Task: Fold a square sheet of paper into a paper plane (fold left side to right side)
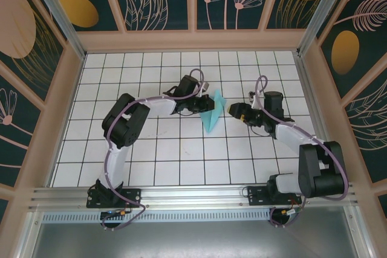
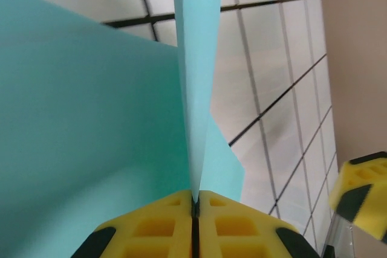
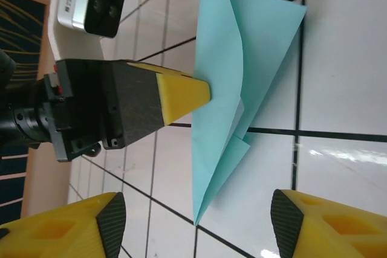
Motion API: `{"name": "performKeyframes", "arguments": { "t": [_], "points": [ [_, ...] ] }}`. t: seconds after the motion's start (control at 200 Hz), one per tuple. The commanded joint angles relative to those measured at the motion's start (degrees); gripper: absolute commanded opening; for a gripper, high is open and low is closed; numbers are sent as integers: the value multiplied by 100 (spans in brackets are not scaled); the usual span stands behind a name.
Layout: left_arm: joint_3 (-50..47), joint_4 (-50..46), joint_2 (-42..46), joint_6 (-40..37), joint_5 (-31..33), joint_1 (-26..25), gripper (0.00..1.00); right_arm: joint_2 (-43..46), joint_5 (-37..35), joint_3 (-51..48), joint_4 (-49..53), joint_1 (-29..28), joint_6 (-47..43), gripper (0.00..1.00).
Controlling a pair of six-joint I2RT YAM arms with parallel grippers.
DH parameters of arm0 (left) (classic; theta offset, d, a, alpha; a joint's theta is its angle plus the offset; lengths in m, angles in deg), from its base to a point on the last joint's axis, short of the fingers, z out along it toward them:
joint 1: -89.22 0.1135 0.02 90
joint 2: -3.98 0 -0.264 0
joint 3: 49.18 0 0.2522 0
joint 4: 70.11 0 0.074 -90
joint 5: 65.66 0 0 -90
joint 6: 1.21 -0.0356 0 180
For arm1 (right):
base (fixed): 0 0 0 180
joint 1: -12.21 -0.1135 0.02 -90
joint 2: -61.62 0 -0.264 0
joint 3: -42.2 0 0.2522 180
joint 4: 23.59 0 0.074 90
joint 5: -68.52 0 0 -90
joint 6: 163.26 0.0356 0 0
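Note:
The turquoise sheet of paper (image 1: 213,113) lies mid-table, folded into a pointed, layered shape with its tip toward the near edge. My left gripper (image 1: 203,106) is shut on one raised flap. In the left wrist view the yellow fingers (image 2: 157,228) pinch the flap's edge (image 2: 196,77), which stands upright above the flat layer (image 2: 78,119). The right wrist view shows the paper (image 3: 221,83) with the left gripper's fingertips (image 3: 184,93) on it. My right gripper (image 1: 232,110) hovers open just right of the paper, its fingers (image 3: 66,228) spread wide.
White gridded tabletop (image 1: 181,149) lies inside wooden walls (image 1: 193,39). The two grippers face each other closely across the paper. The right gripper's yellow finger (image 2: 363,191) appears at the lower right of the left wrist view.

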Motion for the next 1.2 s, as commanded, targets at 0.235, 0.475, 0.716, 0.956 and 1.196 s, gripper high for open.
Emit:
{"name": "performKeyframes", "arguments": {
  "t": [0.235,0.475,0.716,0.956,1.196],
  "points": [
    [110,179,1953,0,121,382,12,382,1222,-283,-2308,-145,1288,88],
    [102,587,2298,383,-152,390,14,179,1281,-84,-4186,-716,2124,99],
    [-135,1000,2586,761,-455,381,15,-332,1122,536,-4480,-1181,2207,92],
    [-254,1091,2624,865,-548,379,16,-730,1128,678,-5011,-1230,2596,59],
    [-318,1074,2631,881,-475,397,17,-614,1021,548,-4665,-1223,2355,41]
  ]
}}
